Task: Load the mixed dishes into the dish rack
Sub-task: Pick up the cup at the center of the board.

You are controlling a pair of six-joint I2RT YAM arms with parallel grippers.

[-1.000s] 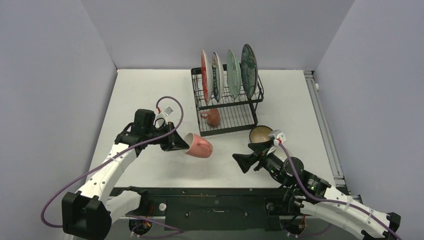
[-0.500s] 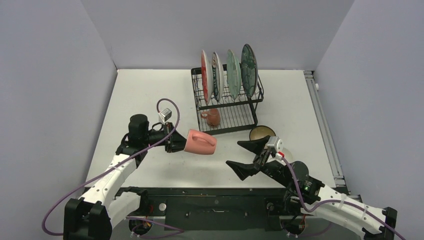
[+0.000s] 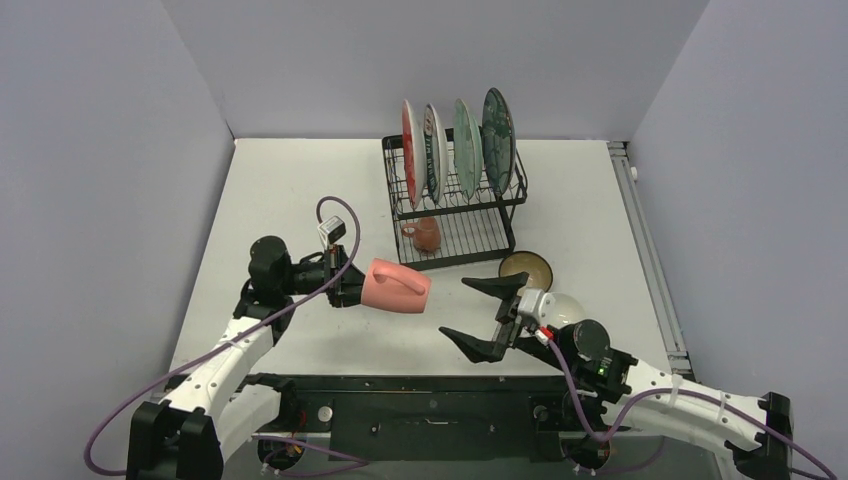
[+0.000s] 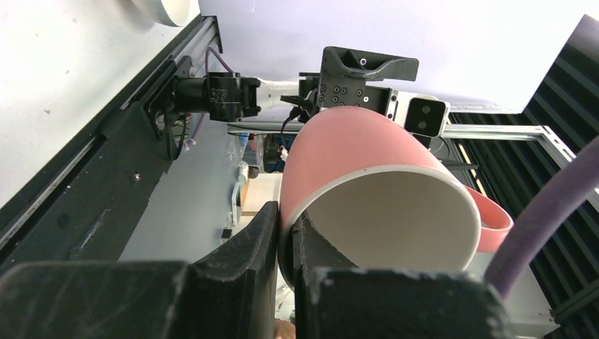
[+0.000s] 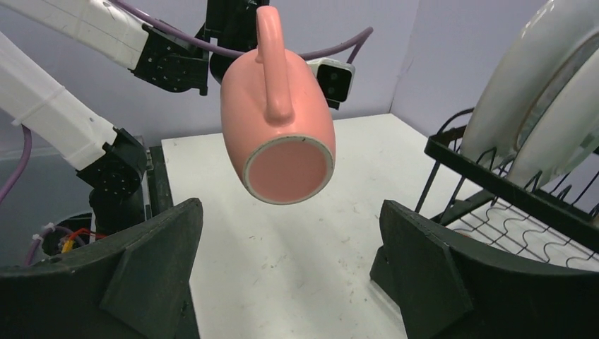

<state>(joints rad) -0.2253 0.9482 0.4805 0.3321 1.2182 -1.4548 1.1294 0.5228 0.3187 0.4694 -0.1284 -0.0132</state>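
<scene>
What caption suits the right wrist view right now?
Pink mug held sideways in midair by the left gripper, base facing the open right gripper, dish rack with plates at right.

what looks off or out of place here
Nothing spilled or broken. The pink mug hangs on its side above the table, pinched by the rim in the left gripper, base toward the open right gripper. The brown bowl sits on the table beside the rack, not in it.
</scene>
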